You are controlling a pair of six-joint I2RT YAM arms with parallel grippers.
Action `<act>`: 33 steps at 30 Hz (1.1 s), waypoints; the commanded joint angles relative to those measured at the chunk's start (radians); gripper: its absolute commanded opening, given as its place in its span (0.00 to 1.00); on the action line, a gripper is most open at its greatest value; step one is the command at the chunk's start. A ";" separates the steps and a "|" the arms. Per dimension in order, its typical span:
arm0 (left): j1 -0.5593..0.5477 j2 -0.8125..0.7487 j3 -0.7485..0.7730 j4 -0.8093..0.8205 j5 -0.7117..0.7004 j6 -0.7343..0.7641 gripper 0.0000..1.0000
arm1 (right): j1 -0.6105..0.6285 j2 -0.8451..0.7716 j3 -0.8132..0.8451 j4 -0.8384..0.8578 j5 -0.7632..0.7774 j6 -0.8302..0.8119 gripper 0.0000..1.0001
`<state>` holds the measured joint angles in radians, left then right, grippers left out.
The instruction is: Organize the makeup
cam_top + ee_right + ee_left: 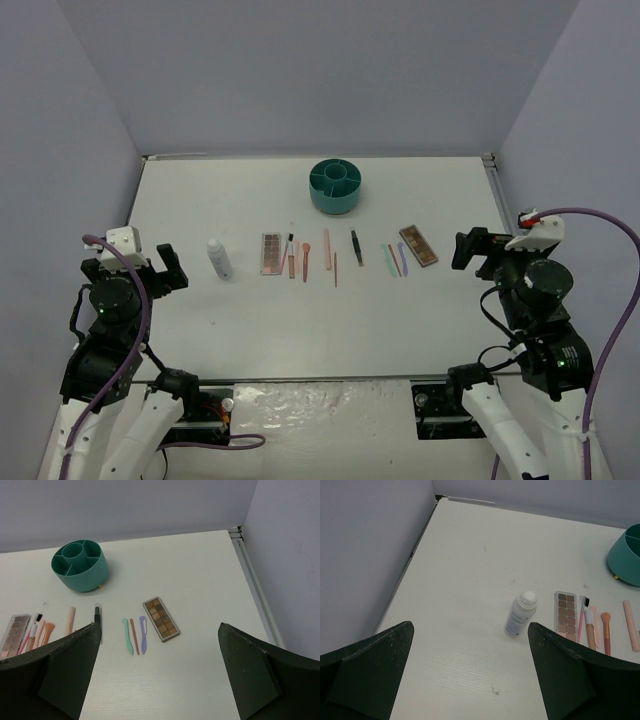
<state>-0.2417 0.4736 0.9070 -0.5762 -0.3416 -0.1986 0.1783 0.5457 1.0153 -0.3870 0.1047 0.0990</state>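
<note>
A white table (250,330) seen from above, with the makeup laid out in one loose row across its middle, all on the surface and apart from both arms.

At the left end of the row stands one white bottle (219,259), a small cylinder with a rounded cap, upright. Just to its right is the first of two flat rectangular eyeshadow palettes (271,254), showing two columns of pink and brown pans. Close beside it is a cluster of slim pink and orange brushes (298,260); three can be made out, one with a black tip. Next come one pale pink stick (327,248) and one very thin reddish stick (335,270), then one pair of dark tweezers (356,247). Further right, three thin sticks lie side by side: one green stick (128,636), one orange stick (134,636) and one purple stick (143,634). The second palette (160,618) ends the row, turned at a slant.

Behind the row stands one round teal divided cup (335,186).

The left gripper (470,627) hangs over the table near the bottle, fingers spread wide with nothing between them. The right gripper (158,626) hangs near the right end of the row, also spread wide and holding nothing.
</note>
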 commanded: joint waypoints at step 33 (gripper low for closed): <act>-0.030 0.073 0.056 0.036 -0.025 -0.018 0.97 | 0.046 1.127 0.196 0.217 -0.078 0.060 0.47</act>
<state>-0.2749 0.5302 0.9513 -0.5909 -0.3599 -0.2183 0.2179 1.6132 1.1791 -0.2513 0.0414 0.1842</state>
